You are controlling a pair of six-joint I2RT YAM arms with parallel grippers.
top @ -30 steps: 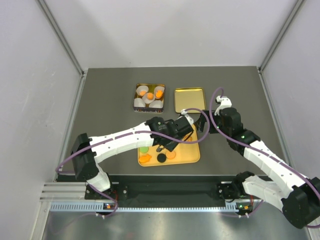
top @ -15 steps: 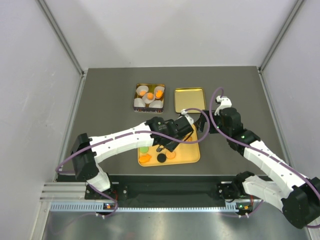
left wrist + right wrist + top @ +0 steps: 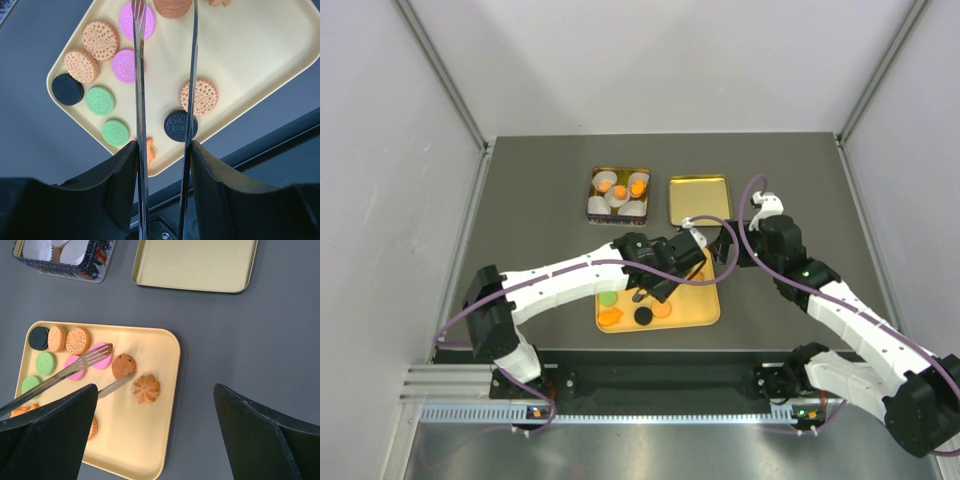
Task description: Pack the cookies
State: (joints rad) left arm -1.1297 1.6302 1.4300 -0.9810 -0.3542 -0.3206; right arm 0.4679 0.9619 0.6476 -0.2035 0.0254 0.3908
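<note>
Grey table (image 3: pixel 520 200): tongs (image 3: pixel 90 359) above cookies (image 3: pixel 123 366) on yellow tray (image 3: pixel 162 390); tin (image 3: pixel 95 261) print unreadable.

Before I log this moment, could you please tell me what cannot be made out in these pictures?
1. Top view: the left arm hides most cookies on the yellow tray.
2. Left wrist view: the top edge cuts off the brown cookie, so whether the tongs touch it is unclear.
3. Right wrist view: the top edge cuts off the tin, hiding most of its paper cups.

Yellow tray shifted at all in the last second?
No. The yellow tray sits at the same gap from the gold lid in the top view.
</note>
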